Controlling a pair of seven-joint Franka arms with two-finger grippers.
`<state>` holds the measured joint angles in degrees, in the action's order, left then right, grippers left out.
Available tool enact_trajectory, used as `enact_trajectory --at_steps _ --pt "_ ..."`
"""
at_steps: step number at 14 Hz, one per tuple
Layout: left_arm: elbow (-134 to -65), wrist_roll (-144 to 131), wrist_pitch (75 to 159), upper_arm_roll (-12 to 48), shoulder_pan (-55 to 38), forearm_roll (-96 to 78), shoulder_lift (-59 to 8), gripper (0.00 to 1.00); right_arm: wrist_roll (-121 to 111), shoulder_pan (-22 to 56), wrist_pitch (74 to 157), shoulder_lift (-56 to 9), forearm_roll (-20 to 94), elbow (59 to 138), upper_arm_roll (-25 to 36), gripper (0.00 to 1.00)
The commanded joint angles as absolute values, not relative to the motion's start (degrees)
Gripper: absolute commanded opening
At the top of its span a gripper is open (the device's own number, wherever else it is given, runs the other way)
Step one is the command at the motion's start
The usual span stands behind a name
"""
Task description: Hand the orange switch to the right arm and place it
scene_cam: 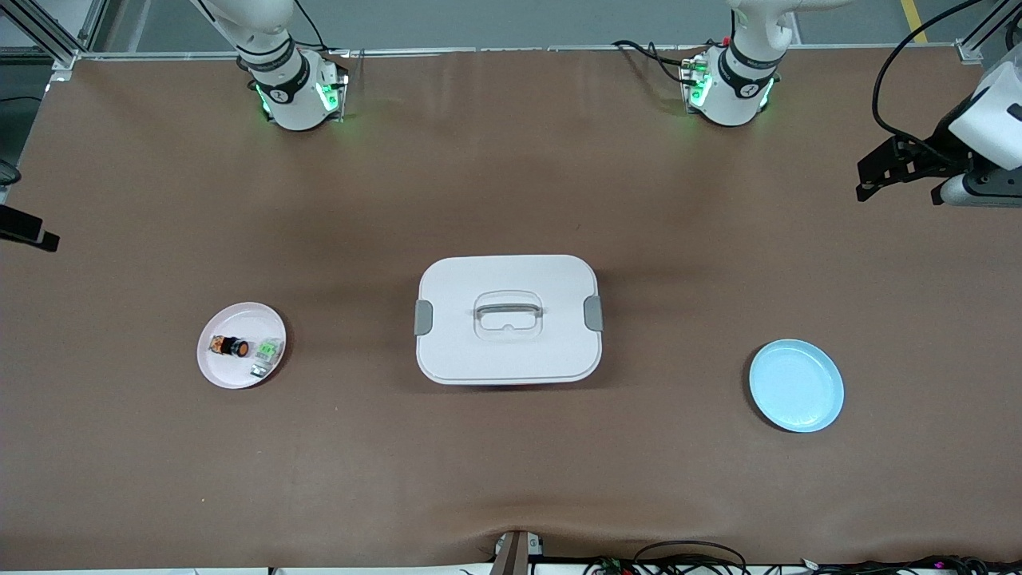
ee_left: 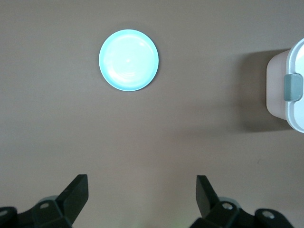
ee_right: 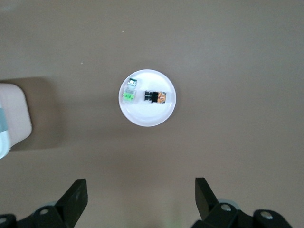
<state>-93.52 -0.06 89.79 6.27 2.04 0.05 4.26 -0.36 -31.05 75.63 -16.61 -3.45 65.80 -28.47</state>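
Observation:
The orange switch (scene_cam: 231, 346) (ee_right: 156, 97) lies on its side on a pale pink plate (scene_cam: 231, 374) (ee_right: 147, 116) toward the right arm's end of the table. My right gripper (ee_right: 141, 190) hangs high over the bare table beside that plate, open and holding nothing. In the front view only a black part of it shows at the edge. My left gripper (scene_cam: 862, 182) (ee_left: 142, 187) hangs open over the left arm's end of the table, clear of everything, with nothing between its fingers.
A green-and-white part (scene_cam: 267, 351) (ee_right: 129, 94) shares the pink plate with the switch. A white lidded box (scene_cam: 509, 319) with a handle and grey clips stands mid-table. A light blue plate (scene_cam: 796, 386) (ee_left: 128, 60) lies toward the left arm's end.

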Motion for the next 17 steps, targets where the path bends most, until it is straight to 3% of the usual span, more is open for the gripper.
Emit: enact_trajectory --at_steps 1,4,8,10,17 --pt "-93.34 0.18 88.95 6.42 2.64 0.53 5.27 1.00 -0.88 -32.08 74.62 -15.65 -0.97 65.30 -28.91 1.00" --pt "-93.25 0.00 89.03 6.50 2.64 0.44 5.27 1.00 -1.14 -28.59 75.06 -13.55 -2.02 66.00 -27.43 1.00" --pt "-92.64 0.26 89.12 6.77 2.64 0.09 4.84 1.00 -1.14 -10.94 75.06 -12.48 -1.15 66.44 -9.01 1.00" --pt "-92.37 0.61 89.12 6.68 2.64 0.09 4.57 1.00 -1.14 -5.47 75.32 -11.78 -1.14 67.14 -3.36 1.00" --pt "-92.37 0.70 88.95 6.59 2.64 0.09 4.66 1.00 -1.32 0.18 81.55 -4.06 0.96 79.43 3.95 1.00"
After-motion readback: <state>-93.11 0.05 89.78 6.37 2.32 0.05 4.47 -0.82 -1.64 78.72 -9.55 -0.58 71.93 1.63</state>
